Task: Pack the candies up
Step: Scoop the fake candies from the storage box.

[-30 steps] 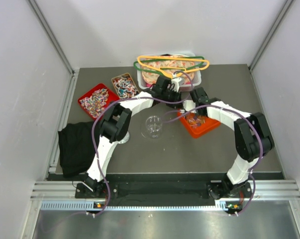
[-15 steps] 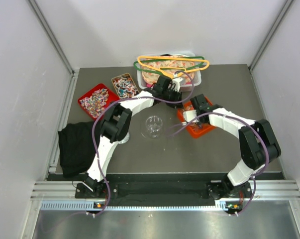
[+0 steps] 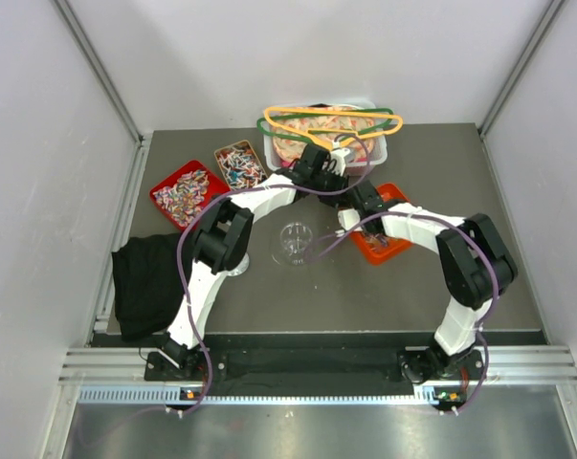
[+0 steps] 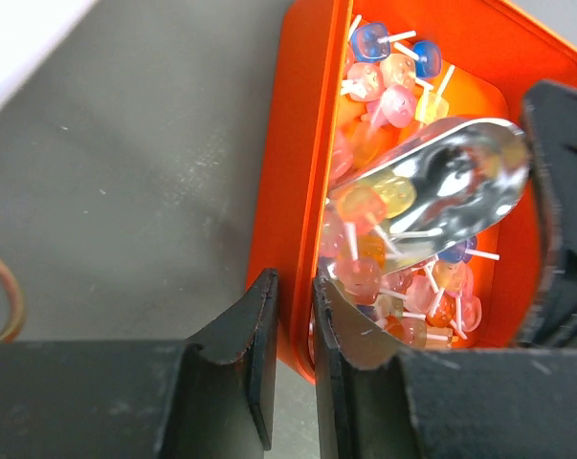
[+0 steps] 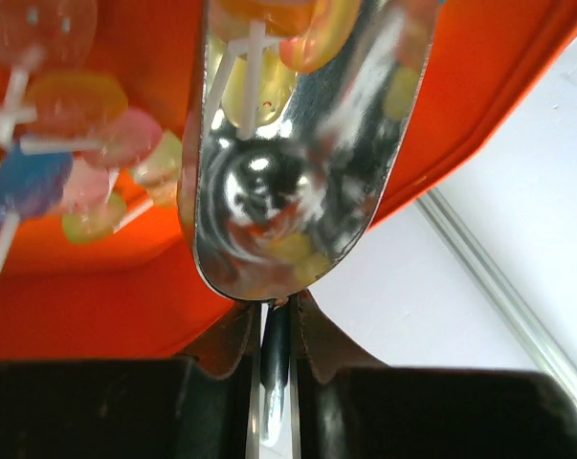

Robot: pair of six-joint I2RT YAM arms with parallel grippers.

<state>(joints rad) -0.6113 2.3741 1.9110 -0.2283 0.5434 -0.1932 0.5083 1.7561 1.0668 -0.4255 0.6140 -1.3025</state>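
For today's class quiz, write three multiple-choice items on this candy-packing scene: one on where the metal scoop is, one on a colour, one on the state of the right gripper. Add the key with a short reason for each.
1. Where is the bowl of the scoop?
A) in the clear cup
B) in the orange tray, among the lollipops
C) on the black cloth

2. What colour is the tray farthest left on the table?
A) red
B) green
C) white

3. How is the right gripper?
A) wide open over bare table
B) shut on a hanger
C) shut on the scoop's handle

Key:
1 B: the left wrist view shows the shiny bowl lying on lollipops inside the orange walls.
2 A: the top view shows its red rim around speckled sweets.
3 C: the right wrist view shows the thin metal handle pinched between the fingers.
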